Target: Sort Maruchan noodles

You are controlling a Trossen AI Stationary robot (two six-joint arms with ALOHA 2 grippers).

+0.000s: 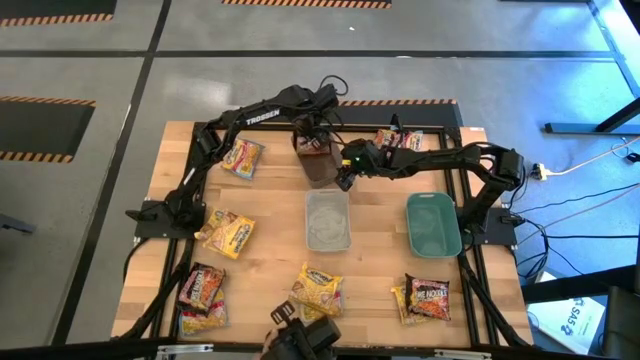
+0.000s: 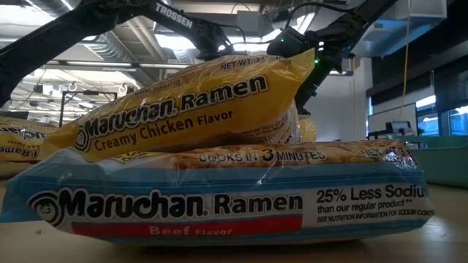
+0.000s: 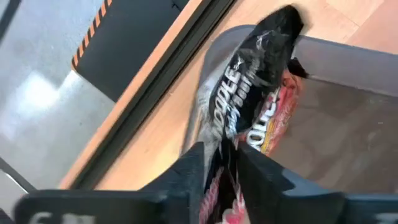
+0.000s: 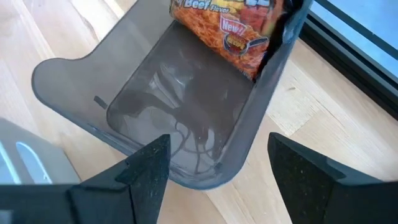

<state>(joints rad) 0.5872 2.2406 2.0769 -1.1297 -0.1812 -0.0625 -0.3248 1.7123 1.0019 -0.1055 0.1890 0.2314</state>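
Left claw (image 3: 221, 180) pinches the crimped edge of a dark packet (image 3: 252, 109) hanging into the grey bin (image 4: 261, 118); right claw (image 4: 214, 165) stands apart above that bin. Packet judged light, crinkly, slippery, with brittle contents; the flat seam is the safest hold.

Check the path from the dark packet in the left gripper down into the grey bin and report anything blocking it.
Nothing visible blocks it. The dark packet hangs between the left gripper fingers, its lower end already inside the grey bin. The right gripper hovers open over the bin's other end.
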